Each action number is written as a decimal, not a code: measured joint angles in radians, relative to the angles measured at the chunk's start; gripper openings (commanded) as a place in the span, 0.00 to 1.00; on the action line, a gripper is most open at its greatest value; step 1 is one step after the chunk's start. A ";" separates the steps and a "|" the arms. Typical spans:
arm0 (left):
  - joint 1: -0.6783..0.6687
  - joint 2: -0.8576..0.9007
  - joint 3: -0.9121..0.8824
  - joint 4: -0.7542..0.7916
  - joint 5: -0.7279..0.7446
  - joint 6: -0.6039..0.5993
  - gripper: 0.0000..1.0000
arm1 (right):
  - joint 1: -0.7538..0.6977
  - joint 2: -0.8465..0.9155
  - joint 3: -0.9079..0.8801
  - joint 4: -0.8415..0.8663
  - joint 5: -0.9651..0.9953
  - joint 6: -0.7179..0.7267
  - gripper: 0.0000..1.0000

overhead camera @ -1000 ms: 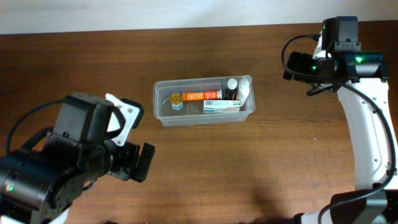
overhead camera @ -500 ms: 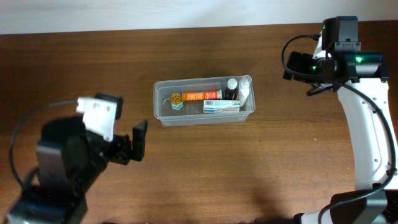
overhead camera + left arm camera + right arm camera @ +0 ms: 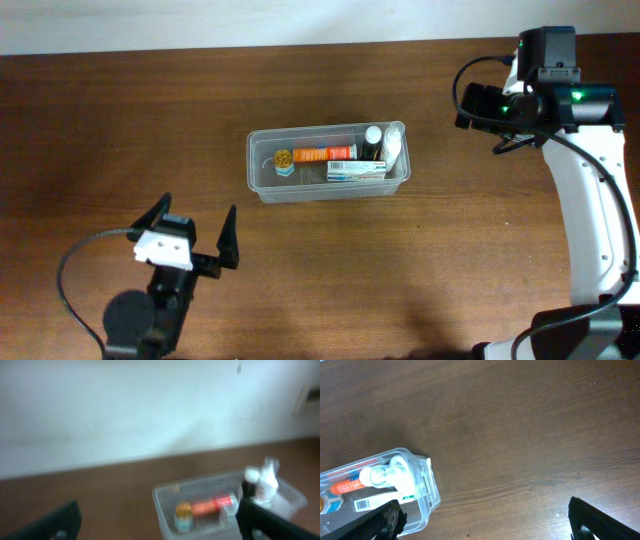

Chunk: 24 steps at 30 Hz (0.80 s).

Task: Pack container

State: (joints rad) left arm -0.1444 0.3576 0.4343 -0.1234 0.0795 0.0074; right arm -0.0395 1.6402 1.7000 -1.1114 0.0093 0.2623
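Observation:
The container (image 3: 262, 176), a clear plastic tub, stands in the middle of the table. In it lie an orange tube (image 3: 325, 153), a small orange-capped bottle (image 3: 284, 158) and a white box (image 3: 357, 170). A dark bottle (image 3: 373, 140) and a white bottle (image 3: 393, 146) stand at its right end. My left gripper (image 3: 192, 228) is open near the front left, empty, well short of the tub. Its blurred wrist view shows the container (image 3: 162, 505) ahead of the left gripper (image 3: 160, 527). My right gripper (image 3: 490, 525) is open over bare wood, with the container's (image 3: 422, 505) right end at its left finger.
The right arm (image 3: 545, 100) rises at the table's far right. A pale wall (image 3: 150, 405) runs behind the table's back edge. Bare brown wood (image 3: 420, 260) surrounds the tub on all sides.
The left arm has dropped and moved away from the front edge, its gripper now pointing at the tub. The right arm and the tub have not moved.

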 measured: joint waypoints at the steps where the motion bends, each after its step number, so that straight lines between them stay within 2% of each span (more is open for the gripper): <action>1: 0.006 -0.031 -0.044 0.048 0.002 0.000 0.99 | 0.000 0.000 0.000 0.000 0.000 0.000 0.98; 5: 0.034 -0.148 -0.198 0.165 0.024 0.000 0.99 | 0.000 0.000 0.000 0.000 0.000 0.000 0.98; 9: 0.052 -0.228 -0.273 0.189 0.034 0.000 0.99 | 0.000 0.000 0.000 0.000 0.000 0.001 0.98; 18: 0.078 -0.333 -0.320 0.188 0.045 0.000 0.99 | 0.000 0.000 0.000 0.000 0.000 0.000 0.98; 24: 0.079 -0.342 -0.352 0.188 0.045 0.000 0.99 | 0.000 0.000 0.000 0.000 0.000 0.000 0.98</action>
State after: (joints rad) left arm -0.0650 0.0154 0.0826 0.0647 0.1249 0.0074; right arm -0.0395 1.6402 1.7000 -1.1114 0.0090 0.2623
